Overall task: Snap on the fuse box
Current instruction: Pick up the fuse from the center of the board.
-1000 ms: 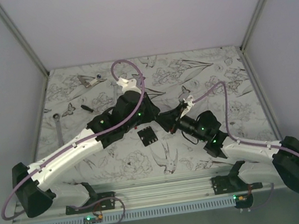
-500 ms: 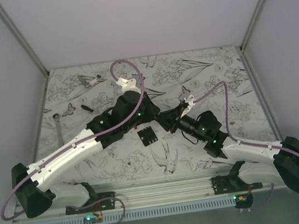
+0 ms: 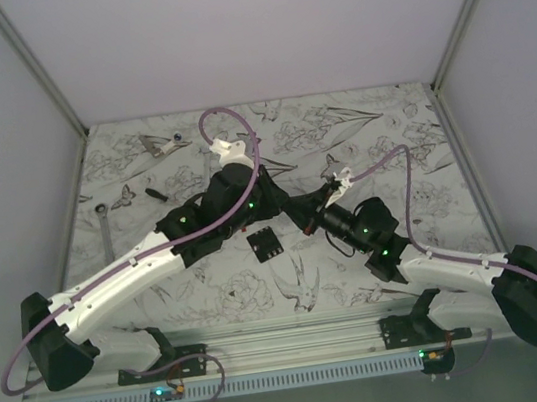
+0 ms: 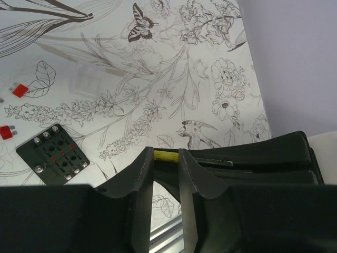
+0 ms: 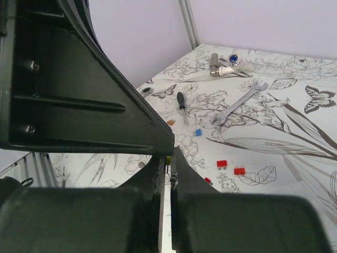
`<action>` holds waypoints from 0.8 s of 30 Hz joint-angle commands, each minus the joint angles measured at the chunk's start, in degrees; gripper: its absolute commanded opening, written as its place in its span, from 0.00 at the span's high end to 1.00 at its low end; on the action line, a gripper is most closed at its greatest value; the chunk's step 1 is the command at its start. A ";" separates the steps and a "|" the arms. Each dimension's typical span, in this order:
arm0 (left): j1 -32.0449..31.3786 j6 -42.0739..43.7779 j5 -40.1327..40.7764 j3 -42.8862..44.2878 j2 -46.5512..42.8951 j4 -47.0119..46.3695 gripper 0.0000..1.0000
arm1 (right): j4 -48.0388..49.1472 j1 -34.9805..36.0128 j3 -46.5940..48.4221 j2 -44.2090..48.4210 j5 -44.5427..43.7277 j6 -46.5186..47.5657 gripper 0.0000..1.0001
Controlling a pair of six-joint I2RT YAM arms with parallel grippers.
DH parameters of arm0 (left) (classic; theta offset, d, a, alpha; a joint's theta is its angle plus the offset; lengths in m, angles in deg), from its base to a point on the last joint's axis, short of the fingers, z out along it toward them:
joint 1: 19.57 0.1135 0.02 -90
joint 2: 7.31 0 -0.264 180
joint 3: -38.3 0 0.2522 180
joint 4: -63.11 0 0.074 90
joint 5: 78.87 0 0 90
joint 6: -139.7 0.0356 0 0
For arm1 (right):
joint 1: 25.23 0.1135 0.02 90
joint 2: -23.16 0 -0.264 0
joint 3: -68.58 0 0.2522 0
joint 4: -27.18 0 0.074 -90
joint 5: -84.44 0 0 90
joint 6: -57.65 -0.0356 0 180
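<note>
The fuse box is a small black square block lying flat on the patterned table, just below where the two grippers meet. In the left wrist view the fuse box shows its slots with tiny red marks. My left gripper is shut on a small yellow fuse held across its fingertips. My right gripper meets it tip to tip, its jaws nearly closed on the same yellow fuse. Both grippers hover above the table, to the right of the fuse box.
A clear plastic cover lies beyond the fuse box. Loose red fuses, a blue fuse and an orange one lie scattered. A wrench, a screwdriver and another wrench lie towards the back and left.
My right gripper has moved slightly up, closing onto the left gripper's tips. The left arm and the fuse box have stayed in place.
</note>
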 commanded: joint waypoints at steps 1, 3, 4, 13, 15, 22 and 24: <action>-0.51 0.18 0.46 -0.92 -0.39 -1.44 0.84 | 1.95 0.70 1.52 0.42 -1.10 -0.33 0.99; -0.51 0.31 0.25 -1.13 -0.52 -1.41 0.82 | 2.08 0.66 1.39 0.38 -1.17 -0.13 1.00; -0.51 0.53 0.16 -1.25 -0.71 -1.45 0.79 | 2.00 0.65 1.35 0.39 -1.14 0.10 1.00; 0.98 11.80 -8.25 -3.65 -6.76 -1.27 0.52 | -3.35 0.12 2.59 1.46 6.30 7.69 1.00; 2.25 15.01 -11.67 -5.13 -9.28 -1.24 0.52 | -5.04 -0.80 3.21 1.70 10.64 9.26 1.00; 8.00 26.47 -31.00 -8.54 -18.00 1.05 0.47 | -12.46 -5.62 6.48 2.84 31.05 14.18 1.00; 8.67 29.04 -35.53 -8.57 -19.07 2.19 0.47 | -14.43 -6.49 7.60 3.03 36.35 15.47 1.00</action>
